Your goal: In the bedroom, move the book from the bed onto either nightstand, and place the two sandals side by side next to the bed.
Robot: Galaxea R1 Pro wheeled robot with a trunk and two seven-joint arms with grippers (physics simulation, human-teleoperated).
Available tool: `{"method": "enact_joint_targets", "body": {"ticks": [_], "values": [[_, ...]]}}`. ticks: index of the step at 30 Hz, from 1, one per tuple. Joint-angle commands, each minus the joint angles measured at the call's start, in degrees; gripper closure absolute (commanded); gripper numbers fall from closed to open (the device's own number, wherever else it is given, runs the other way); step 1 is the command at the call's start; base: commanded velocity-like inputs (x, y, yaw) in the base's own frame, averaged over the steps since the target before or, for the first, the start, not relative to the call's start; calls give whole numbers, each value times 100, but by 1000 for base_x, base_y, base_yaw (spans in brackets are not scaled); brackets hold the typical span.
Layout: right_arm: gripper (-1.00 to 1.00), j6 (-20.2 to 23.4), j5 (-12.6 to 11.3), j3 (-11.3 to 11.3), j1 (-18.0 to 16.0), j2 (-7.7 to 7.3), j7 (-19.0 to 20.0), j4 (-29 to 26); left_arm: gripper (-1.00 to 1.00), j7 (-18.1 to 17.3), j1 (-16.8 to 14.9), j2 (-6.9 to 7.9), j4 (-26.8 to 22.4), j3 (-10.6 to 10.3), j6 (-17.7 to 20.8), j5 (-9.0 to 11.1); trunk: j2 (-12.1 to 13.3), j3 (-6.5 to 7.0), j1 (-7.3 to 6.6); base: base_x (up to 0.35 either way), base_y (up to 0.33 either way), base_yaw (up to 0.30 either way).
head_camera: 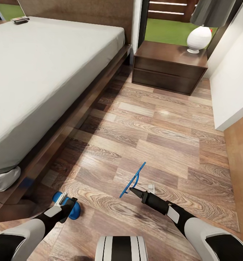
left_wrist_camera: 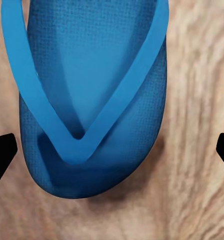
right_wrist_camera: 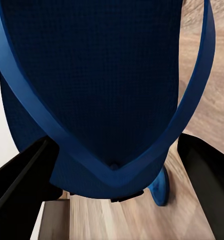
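One blue sandal (head_camera: 73, 211) lies flat on the wood floor next to the bed (head_camera: 45, 72), strap up (left_wrist_camera: 86, 100). My left gripper (head_camera: 65, 207) hovers right over it, open, its black fingertips (left_wrist_camera: 1, 152) wide apart on either side (left_wrist_camera: 112, 150). My right gripper (head_camera: 133, 190) is shut on the second sandal (head_camera: 134, 178), held edge-up above the floor; its sole (right_wrist_camera: 101, 75) sits between the dark fingers (right_wrist_camera: 21, 187). The book (head_camera: 20, 20) lies on the bed's far corner. The nightstand (head_camera: 168, 67) stands beyond.
A white lamp (head_camera: 198, 38) sits on the nightstand's right side. A white wall (head_camera: 232, 83) bounds the right, and a window showing grass is behind the nightstand. Open plank floor (head_camera: 154, 119) runs between bed and wall. A white bundle (head_camera: 3, 179) bulges at the bed's near end.
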Motion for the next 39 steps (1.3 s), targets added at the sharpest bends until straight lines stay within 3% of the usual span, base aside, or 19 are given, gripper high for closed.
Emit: {"method": "enact_joint_targets", "body": {"ticks": [1,5,25,34,39], "values": [[100,2,-50,48,-2,-1,13,2,-100,16,0,3,-8,-48,20,54,-1,-3,-1,0,0,0],[100,3,-50,48,-2,1,11,9,-100,16,0,3,-8,-48,23,52,-1,-3,-1,0,0,0],[100,2,-35,48,-2,4,-44,42,-100,-16,0,30,-24,-74,156,70,26,440,-52,0,0,0],[100,2,-25,48,-2,4,-135,46,-100,-558,0,95,-37,-105,783,63,38,639,-76,0,0,0],[100,21,-26,48,-2,4,-315,50,-100,-1132,0,197,-44,-121,1387,-44,44,750,-89,0,0,0]]}}
